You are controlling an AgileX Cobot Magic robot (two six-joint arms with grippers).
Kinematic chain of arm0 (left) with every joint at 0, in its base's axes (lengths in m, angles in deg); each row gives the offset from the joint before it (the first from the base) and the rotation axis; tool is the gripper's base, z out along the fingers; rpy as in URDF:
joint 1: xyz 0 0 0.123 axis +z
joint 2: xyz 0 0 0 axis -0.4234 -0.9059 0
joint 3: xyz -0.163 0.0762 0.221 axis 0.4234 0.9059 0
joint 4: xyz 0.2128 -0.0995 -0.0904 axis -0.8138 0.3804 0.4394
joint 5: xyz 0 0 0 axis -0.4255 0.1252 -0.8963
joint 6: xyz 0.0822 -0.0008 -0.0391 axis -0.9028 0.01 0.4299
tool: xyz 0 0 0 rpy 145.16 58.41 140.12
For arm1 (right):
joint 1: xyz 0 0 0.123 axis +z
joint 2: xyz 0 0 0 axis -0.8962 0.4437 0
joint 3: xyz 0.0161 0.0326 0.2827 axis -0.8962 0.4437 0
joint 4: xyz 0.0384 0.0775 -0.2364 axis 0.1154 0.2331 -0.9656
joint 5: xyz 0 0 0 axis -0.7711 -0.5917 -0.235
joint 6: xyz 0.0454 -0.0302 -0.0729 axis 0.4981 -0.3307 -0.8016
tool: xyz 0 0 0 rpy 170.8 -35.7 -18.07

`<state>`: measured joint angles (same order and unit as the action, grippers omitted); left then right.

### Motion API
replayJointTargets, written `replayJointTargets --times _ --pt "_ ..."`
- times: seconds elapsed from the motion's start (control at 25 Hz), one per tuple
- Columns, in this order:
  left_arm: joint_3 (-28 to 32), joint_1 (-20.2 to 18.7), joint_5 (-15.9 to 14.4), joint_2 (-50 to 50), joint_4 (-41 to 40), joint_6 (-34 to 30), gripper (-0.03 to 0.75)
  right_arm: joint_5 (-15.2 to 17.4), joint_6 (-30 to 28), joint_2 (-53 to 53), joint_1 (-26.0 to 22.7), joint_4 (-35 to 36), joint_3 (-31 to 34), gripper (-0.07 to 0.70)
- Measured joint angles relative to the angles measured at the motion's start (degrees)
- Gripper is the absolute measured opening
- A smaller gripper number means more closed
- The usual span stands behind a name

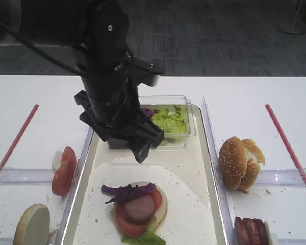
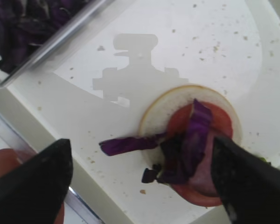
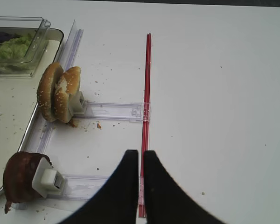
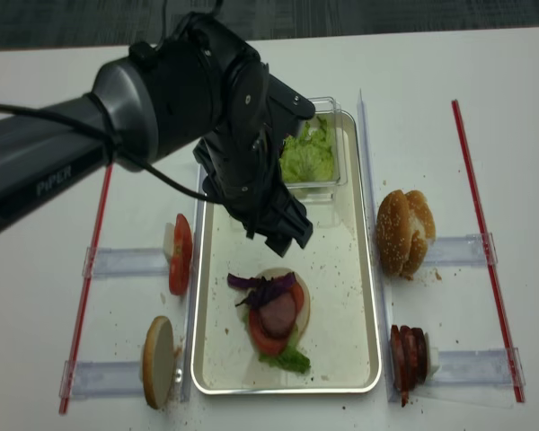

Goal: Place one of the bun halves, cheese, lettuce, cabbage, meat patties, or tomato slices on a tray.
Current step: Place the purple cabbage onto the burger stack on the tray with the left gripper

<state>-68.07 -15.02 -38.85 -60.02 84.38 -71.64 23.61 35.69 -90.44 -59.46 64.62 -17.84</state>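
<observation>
Left gripper (image 2: pixel 140 177) wide open, empty, above cabbage (image 2: pixel 186 140); right gripper (image 3: pixel 141 161) wide open, empty.

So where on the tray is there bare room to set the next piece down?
Free: the tray floor right of the stack, up to the right rim, and the strip along its left rim. Crowded: the far end, filled by the clear tub of lettuce, with the open left tool hovering above the stack.
</observation>
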Motion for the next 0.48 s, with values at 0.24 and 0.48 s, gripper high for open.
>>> replayJointTargets --times 0.24,0.48 --pt "-0.1 7.2 0.0 0.0 -0.3 0.0 0.556 0.0 0.0 0.0 0.0 0.0 0.0 0.679" --pt "-0.2 15.6 -0.3 0.0 -0.5 0.0 0.556 0.0 0.0 0.0 0.0 0.0 0.0 0.679"
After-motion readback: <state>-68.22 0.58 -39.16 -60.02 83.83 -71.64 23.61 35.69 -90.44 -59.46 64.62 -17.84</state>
